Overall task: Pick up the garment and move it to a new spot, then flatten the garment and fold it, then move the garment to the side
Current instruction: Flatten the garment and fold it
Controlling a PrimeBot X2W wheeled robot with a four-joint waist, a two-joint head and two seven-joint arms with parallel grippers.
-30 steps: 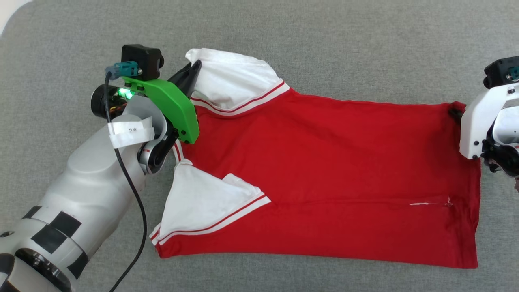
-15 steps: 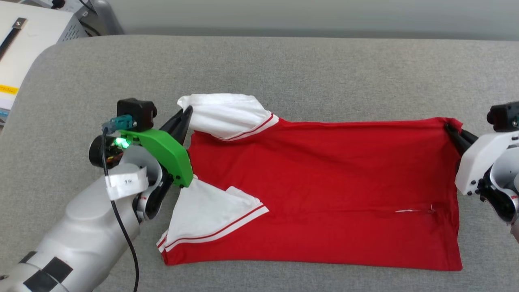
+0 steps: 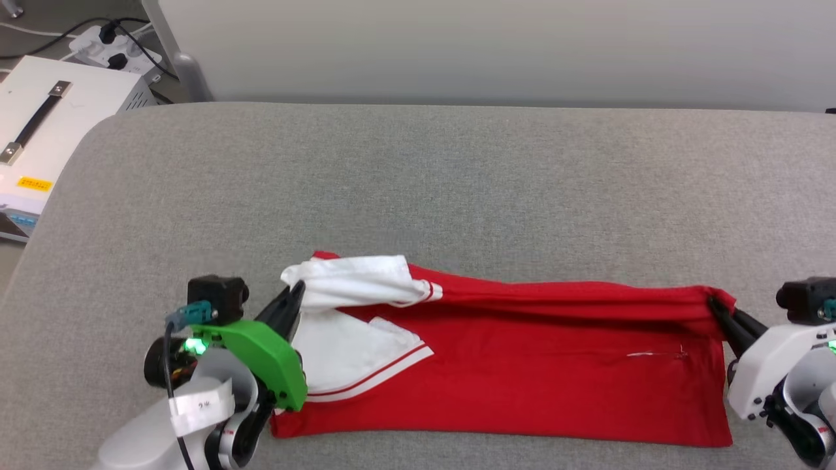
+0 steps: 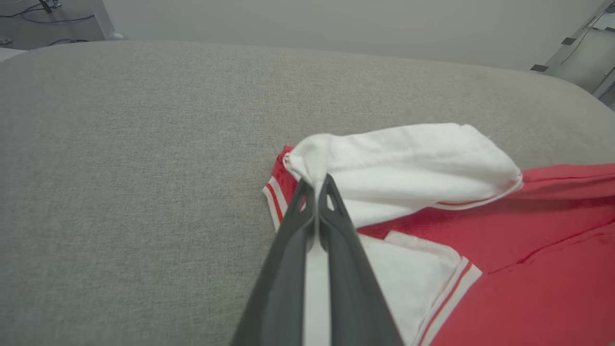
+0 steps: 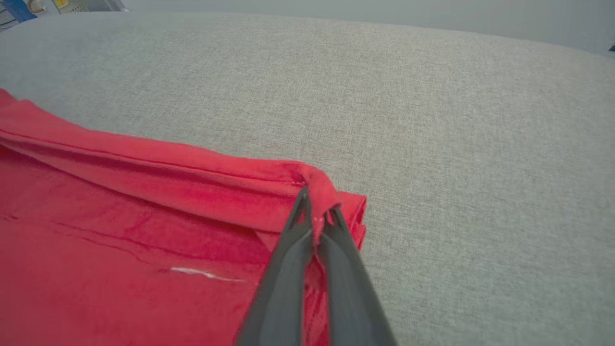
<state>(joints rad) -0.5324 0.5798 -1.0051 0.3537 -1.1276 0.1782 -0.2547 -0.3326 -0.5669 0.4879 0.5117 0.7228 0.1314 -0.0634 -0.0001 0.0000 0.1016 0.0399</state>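
The garment (image 3: 535,372) lies on the grey cushion (image 3: 418,183), lower centre of the head view, its far edge raised. The left gripper (image 3: 292,297) at lower left and the right gripper (image 3: 716,308) at lower right each pinch one end, likely keeping that edge taut for an even fold

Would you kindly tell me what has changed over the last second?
The left tool and right tool have carried the far edge of the red T-shirt with white short sleeves toward the robot, so the far sleeve now overlaps the near one. The head view also tilted upward. Both tools stayed shut on their corners, and the near edge stayed on the grey fabric surface.
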